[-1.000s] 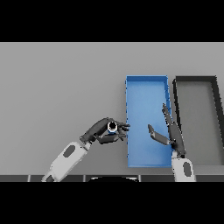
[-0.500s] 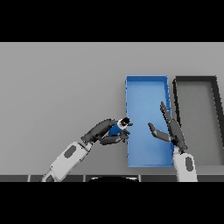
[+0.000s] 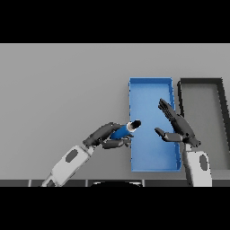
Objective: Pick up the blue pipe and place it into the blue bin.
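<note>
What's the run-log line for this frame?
left hand: shut on blue pipe | pipe tip: at blue bin left rim | right hand: open, over bin

Plain grey table (image 3: 58, 85) under flat, even light

arms: white, grey oval patches | left hand (image 3: 104, 134), right hand (image 3: 177, 127): dark (near-black)

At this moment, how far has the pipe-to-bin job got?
Done: the left robot hand has the blue pipe grasped and raised. In hand: its tip reaches the blue bin's left wall. Left: moving it inside and releasing. The right robot hand is open over the bin.
</note>
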